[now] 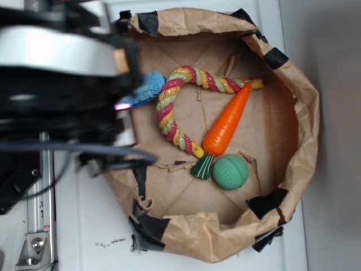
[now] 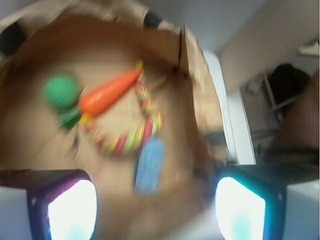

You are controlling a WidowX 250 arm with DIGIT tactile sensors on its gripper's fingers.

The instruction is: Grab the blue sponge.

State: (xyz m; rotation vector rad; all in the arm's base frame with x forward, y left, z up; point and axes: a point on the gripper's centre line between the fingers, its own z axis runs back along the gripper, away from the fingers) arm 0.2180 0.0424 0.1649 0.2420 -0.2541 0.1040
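Observation:
The blue sponge [image 1: 148, 87] lies on the floor of a brown paper-lined basin [image 1: 293, 84] at its left side, partly hidden under my arm in the exterior view. In the blurred wrist view the blue sponge [image 2: 149, 166] sits just ahead of my gripper [image 2: 156, 210], between and a little beyond the two glowing fingers [image 2: 72, 210]. The jaws stand wide apart with nothing between them. The gripper hangs above the sponge without touching it.
A multicoloured rope toy [image 1: 175, 107] curls right beside the sponge. An orange carrot toy [image 1: 225, 124] and a green ball [image 1: 230, 171] lie farther right. The basin's crumpled paper wall [image 1: 192, 234], patched with black tape, rings everything.

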